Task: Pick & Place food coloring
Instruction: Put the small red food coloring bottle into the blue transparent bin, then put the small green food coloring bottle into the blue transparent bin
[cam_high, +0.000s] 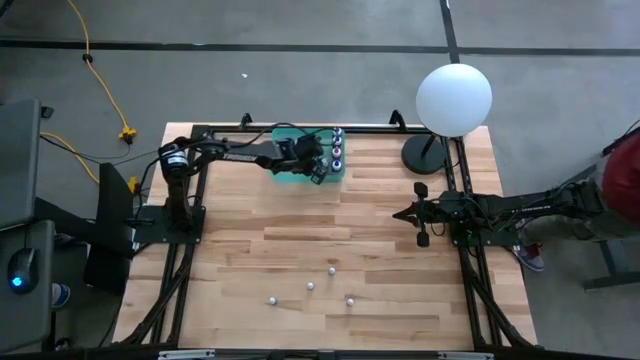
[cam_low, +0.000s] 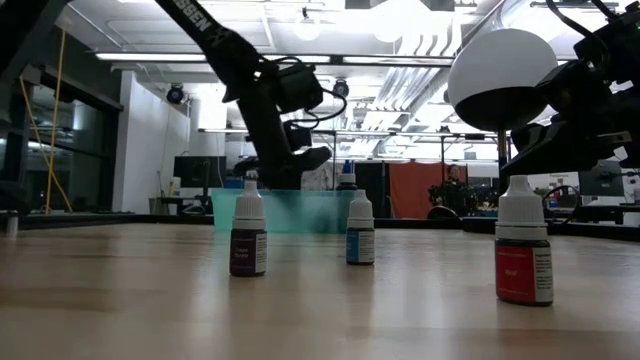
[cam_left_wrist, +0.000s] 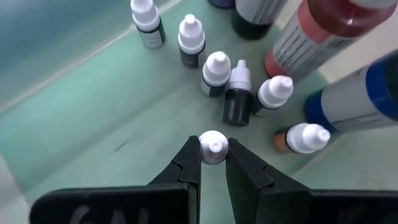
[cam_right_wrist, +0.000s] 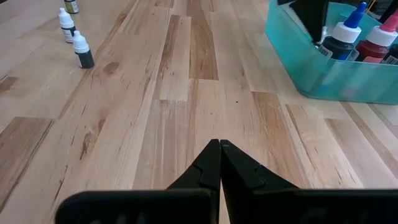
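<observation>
Bench (cam_high: 250, 260) mostly bare wood ahead of both arms; four small bottles (cam_high: 310, 286) stand loose near its front edge, well apart from either pincer. Left arm reaches across the back edge, its pincer (cam_left_wrist: 213, 148) down inside the teal bin (cam_high: 290, 178), fingers narrow and clamped on a white bottle cap (cam_left_wrist: 213, 147). Just beyond the pincer, more dropper bottles (cam_left_wrist: 216, 70) and larger red and blue ones crowd the bin. Right pincer (cam_right_wrist: 219, 144) closed, empty, low over bare bench beside the lamp (cam_high: 453, 98).
</observation>
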